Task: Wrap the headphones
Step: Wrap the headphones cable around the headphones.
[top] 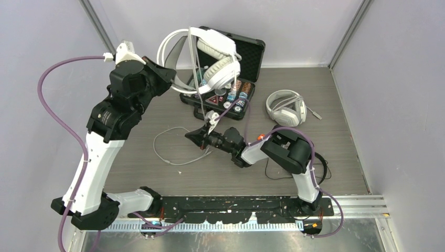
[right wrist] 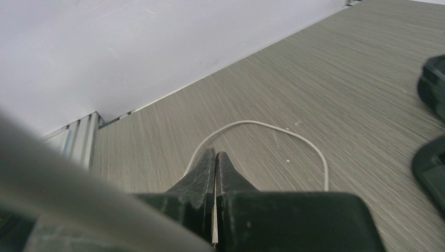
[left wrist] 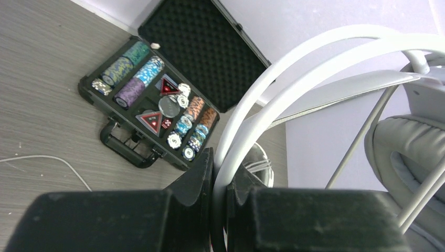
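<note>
My left gripper [top: 170, 73] [left wrist: 220, 157] is shut on the double white headband [left wrist: 294, 68] of one pair of large white headphones [top: 220, 58], holding them up in the air over the open case. A grey ear cup [left wrist: 409, 157] hangs at the right of the left wrist view. Their white cable [top: 168, 152] [right wrist: 262, 125] drops to the table and loops there. Low over the table's middle, my right gripper [top: 195, 135] [right wrist: 215, 153] is shut on that cable, a thin strip of which shows between the jaws.
An open black case of poker chips [top: 231, 94] [left wrist: 152, 100] stands at the back, its foam lid [top: 246, 52] upright. A second white pair [top: 286, 107] lies at the back right. A thin black cable [top: 278, 176] trails by the right arm. Walls close in on both sides.
</note>
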### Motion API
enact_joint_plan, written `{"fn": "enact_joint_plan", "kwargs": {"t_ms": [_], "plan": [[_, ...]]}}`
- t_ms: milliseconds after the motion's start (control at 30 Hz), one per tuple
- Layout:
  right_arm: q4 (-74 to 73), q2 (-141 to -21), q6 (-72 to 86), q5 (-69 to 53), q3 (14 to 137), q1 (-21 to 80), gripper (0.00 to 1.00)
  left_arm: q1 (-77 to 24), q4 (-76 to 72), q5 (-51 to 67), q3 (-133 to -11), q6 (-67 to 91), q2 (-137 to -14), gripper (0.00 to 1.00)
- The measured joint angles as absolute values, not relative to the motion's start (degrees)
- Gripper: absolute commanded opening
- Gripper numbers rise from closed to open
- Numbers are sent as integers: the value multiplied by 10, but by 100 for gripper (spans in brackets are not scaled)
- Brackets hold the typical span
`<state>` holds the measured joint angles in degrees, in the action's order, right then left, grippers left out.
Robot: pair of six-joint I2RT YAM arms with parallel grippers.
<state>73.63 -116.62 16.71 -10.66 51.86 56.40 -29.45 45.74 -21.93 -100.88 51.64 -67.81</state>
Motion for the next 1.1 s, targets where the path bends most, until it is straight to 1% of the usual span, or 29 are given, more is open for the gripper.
{"fn": "enact_joint_plan", "kwargs": {"t_ms": [133,333,467,600,900,967,1100], "plan": [[748,-1151,176,-109,491,535,0,-293,464,-162,-1020,493,-681,0],[755,-1086,196,-121,454,475,0,-292,467,-45,-1046,452,-697,0],[751,-1039,205,-131,430,438,1,-290,474,32,-1060,395,-705,0],[732,-989,216,-148,415,410,1,-289,487,81,-1060,331,-705,0],[620,-884,245,-220,413,374,0,-288,545,134,-1051,151,-701,0],[584,-865,257,-242,416,369,0,-288,542,146,-1033,115,-692,0],[464,-821,270,-290,450,366,0,-288,537,155,-988,27,-670,0]]}}
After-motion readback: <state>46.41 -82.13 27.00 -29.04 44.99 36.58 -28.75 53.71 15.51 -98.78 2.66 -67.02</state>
